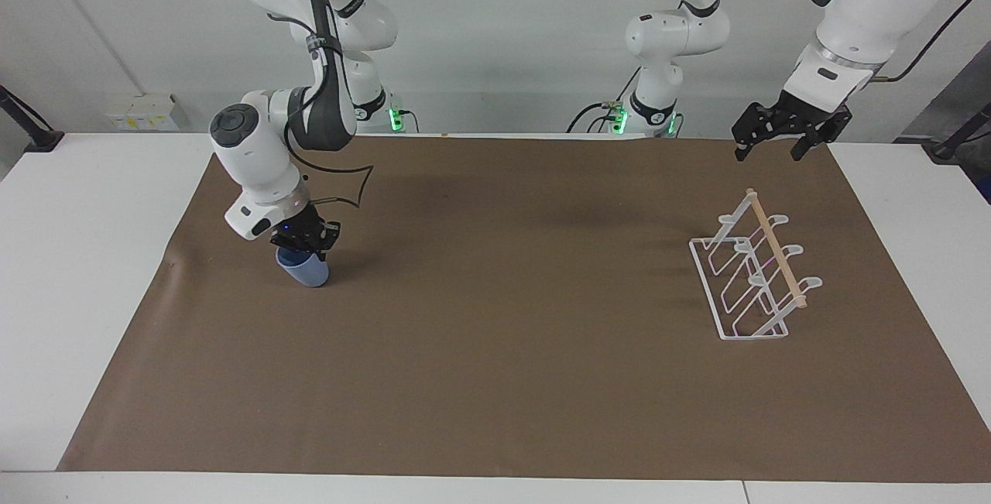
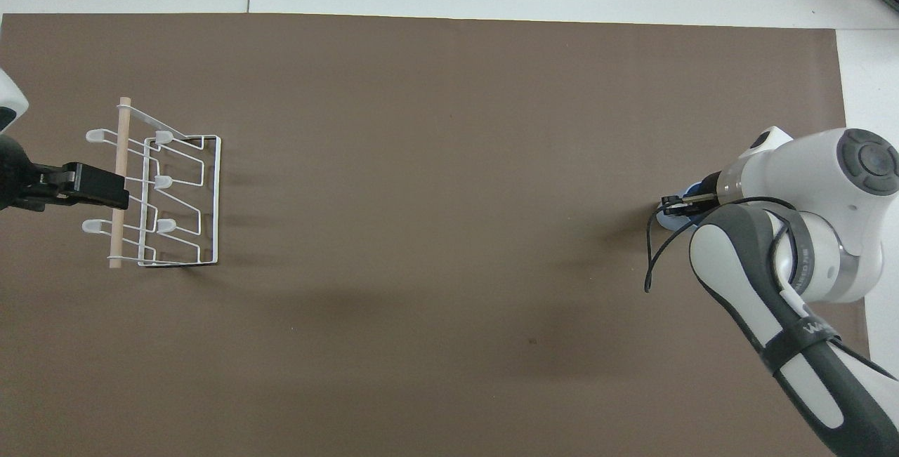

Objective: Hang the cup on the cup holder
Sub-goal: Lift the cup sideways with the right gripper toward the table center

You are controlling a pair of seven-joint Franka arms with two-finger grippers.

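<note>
Gripping: right gripper [image 1: 303, 247] clamped on cup [image 1: 305, 269] rim, cup tilted below it | handling: likely light, stiff, slick plastic; rim hold suits | cup holder [image 1: 755, 276] well apart | left gripper [image 1: 776, 142] waits, spread, above holder

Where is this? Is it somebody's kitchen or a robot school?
Probably a robot lab, not a kitchen. Two white robot arms are fixed at a plain white table covered by a brown mat, with cables trailing. Only a blue cup and a wire cup holder are set out.
</note>
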